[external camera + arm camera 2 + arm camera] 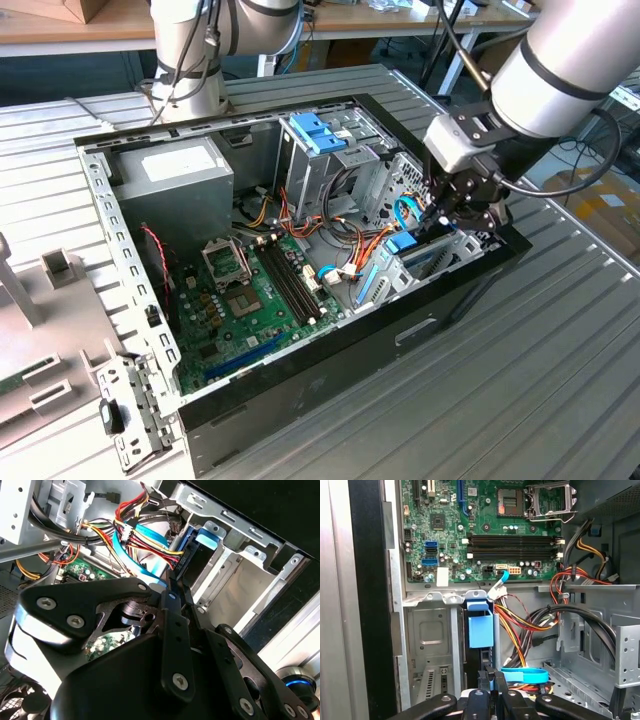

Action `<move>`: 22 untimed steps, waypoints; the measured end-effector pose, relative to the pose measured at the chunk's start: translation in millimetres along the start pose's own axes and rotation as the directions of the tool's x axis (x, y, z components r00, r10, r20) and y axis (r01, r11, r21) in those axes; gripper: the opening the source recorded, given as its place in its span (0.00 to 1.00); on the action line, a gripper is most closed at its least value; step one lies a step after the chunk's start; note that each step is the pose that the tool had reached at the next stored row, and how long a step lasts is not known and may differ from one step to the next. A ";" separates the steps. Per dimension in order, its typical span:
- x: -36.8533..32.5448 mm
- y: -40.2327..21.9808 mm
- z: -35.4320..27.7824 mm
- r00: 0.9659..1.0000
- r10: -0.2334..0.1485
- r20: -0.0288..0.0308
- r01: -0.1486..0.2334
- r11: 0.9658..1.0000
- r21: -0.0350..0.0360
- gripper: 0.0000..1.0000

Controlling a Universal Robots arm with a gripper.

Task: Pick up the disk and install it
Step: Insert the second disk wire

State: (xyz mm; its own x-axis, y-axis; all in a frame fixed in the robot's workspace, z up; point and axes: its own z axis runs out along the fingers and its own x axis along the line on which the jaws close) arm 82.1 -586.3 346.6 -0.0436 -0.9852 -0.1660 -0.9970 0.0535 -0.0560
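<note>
The disk [408,243] stands on edge in a metal bay at the front corner of the open computer case, on the exterior view's right. In the first wrist view the disk [481,627] is a dark slab with a blue plastic piece on its edge, set between the bay's metal walls. The second wrist view gives the disk [200,562] as dark with a blue end. My gripper [440,215] hangs just above it. Its fingers are nearly shut in both wrist views [489,677] [172,580], tips at the disk's near end. They most likely pinch it.
A bundle of red, yellow and black cables [530,620] and a blue flat cable [525,675] crowd the bay's side. The motherboard [250,290] lies mid-case, the grey power supply [180,170] at the back, the drive cage with a light-blue latch [315,130] behind. Loose brackets [120,410] lie outside.
</note>
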 end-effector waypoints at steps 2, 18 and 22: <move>0.4 1.0 0.0 1.000 0.000 0.000 0.000 1.000 0.000 0.16; 3.5 3.1 0.1 1.000 -0.001 0.000 0.001 1.000 0.000 0.16; 2.5 -2.3 -1.3 1.000 -0.001 0.000 0.001 1.000 -0.001 0.16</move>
State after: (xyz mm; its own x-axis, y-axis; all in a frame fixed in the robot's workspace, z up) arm 84.2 -589.1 347.6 -0.0421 -0.9853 -0.1658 -0.9971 0.0520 -0.0557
